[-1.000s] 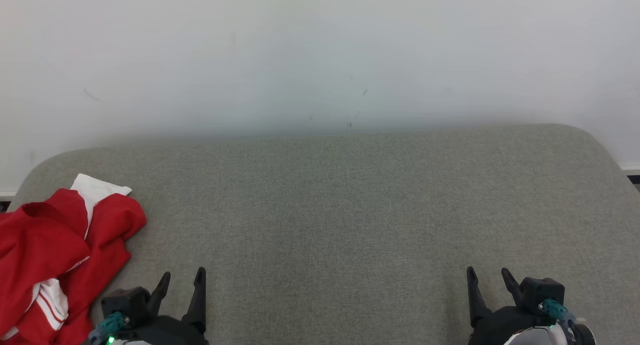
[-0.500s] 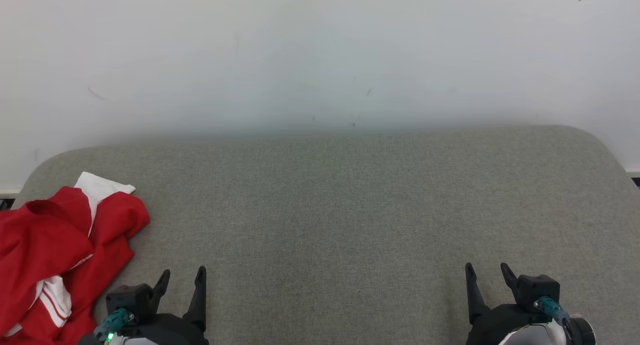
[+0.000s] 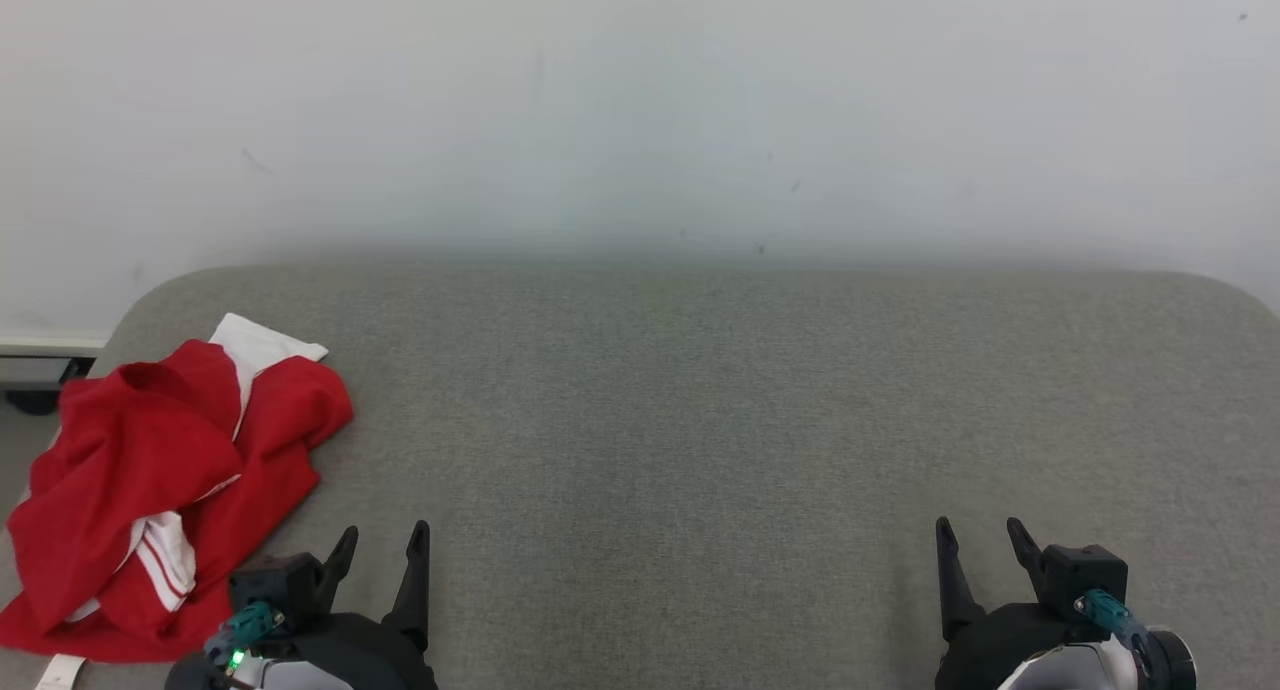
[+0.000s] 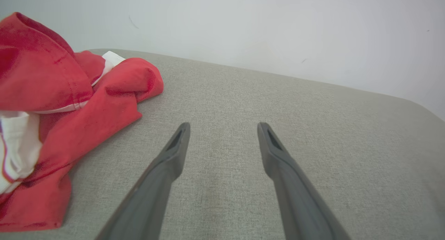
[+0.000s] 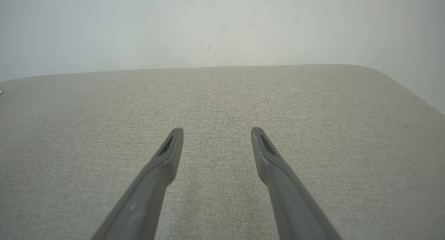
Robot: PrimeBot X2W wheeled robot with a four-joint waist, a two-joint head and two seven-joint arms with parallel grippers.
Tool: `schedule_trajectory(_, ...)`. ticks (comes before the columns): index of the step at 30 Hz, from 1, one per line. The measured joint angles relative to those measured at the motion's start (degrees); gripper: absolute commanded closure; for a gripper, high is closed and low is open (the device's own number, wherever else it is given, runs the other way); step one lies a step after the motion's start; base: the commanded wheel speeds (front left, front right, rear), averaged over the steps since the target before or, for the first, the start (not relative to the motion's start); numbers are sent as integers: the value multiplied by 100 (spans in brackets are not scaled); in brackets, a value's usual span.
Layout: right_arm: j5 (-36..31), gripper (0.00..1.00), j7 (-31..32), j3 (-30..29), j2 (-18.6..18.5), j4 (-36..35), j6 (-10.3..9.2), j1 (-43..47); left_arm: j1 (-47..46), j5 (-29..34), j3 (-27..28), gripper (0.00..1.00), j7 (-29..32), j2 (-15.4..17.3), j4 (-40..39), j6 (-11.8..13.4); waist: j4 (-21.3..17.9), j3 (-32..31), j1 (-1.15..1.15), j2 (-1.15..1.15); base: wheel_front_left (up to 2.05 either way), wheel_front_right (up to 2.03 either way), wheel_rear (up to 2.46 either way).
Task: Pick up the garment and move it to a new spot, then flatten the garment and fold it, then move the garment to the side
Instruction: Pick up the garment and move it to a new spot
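The garment (image 3: 160, 480) is red with white panels and stripes, lying crumpled in a heap at the left end of the grey upholstered surface (image 3: 700, 420). In the left wrist view the garment (image 4: 55, 104) bulges up at the left, apart from the fingers. My left gripper (image 3: 385, 545) hovers just right of the heap near the front edge, open with nothing between its fingers; the same gap shows in its own view (image 4: 222, 127). Far to the right, my right gripper (image 3: 980, 535) also stands open and empty over bare fabric (image 5: 215, 130).
A white wall (image 3: 640, 100) rises directly behind the grey surface. At the far left, past the surface's rounded corner, a strip of floor and a dark object (image 3: 30, 400) show. A white tag (image 3: 60, 670) pokes out from under the heap.
The head camera has swung left, so the whole picture shifted right and more of the garment shows. Both grippers stay open, and the garment lies as before.
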Motion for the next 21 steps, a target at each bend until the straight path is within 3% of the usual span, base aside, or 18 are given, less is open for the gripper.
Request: schedule_trajectory(21, -210, 0, -103, -223, 76, -818, -1, 122, -1, 53, 67, 0, 47, 116, -123, 8, 1387, -2, 0, 0, 0, 0, 0)
